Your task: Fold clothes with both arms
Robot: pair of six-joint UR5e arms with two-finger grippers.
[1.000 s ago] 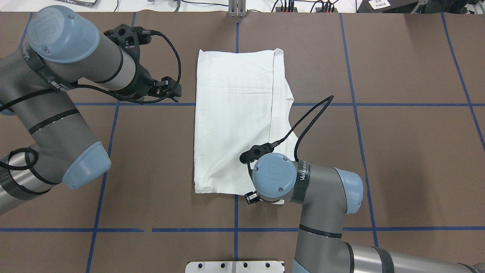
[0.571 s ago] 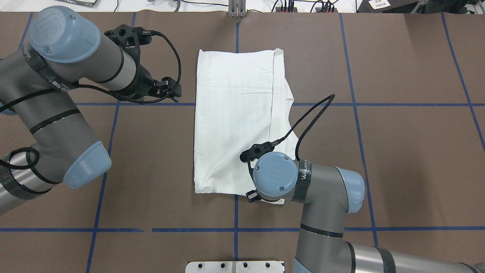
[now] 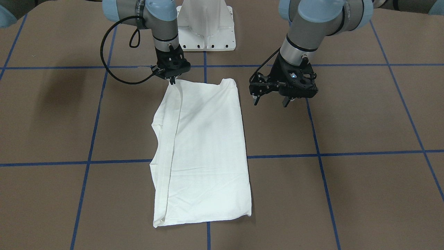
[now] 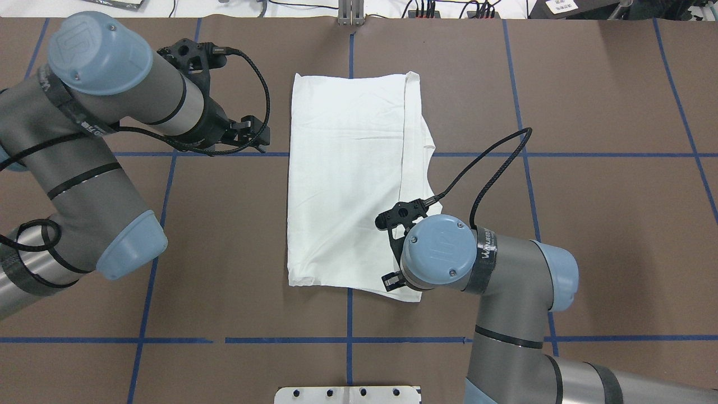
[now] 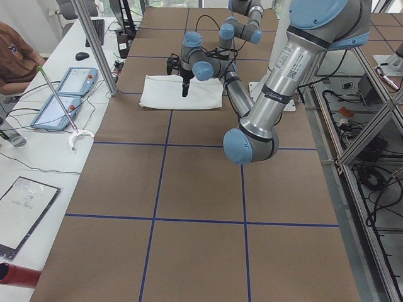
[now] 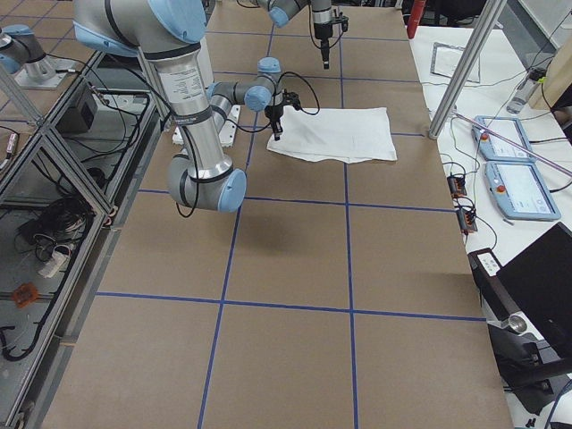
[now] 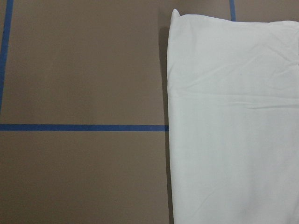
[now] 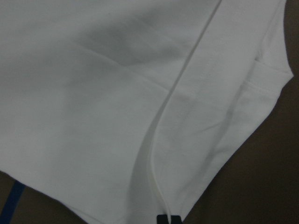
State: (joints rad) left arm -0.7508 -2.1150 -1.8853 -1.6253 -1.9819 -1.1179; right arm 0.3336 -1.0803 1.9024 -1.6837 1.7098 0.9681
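Observation:
The white shirt point(image 4: 348, 179) lies folded into a long flat rectangle on the brown table, also seen in the front view point(image 3: 204, 149) and both wrist views point(image 7: 233, 121) point(image 8: 117, 93). No print or collar shows. My right gripper point(image 3: 172, 82) stands upright at the shirt's near right corner, its fingers shut on the folded edge; from overhead my right wrist point(image 4: 440, 252) hides it. My left gripper point(image 3: 270, 101) hovers open above bare table, just off the shirt's left edge point(image 4: 259, 136), holding nothing.
Blue tape lines point(image 4: 348, 339) grid the brown table. The white pedestal base point(image 3: 206, 27) stands at the robot's edge. A side bench with two tablets point(image 5: 63, 94) and a seated person point(image 5: 19, 50) lies beyond the table's far edge, with metal posts point(image 5: 94, 44).
My right wrist has shifted right along the shirt's near edge, toward its corner. The left arm has barely moved and the shirt lies as before.

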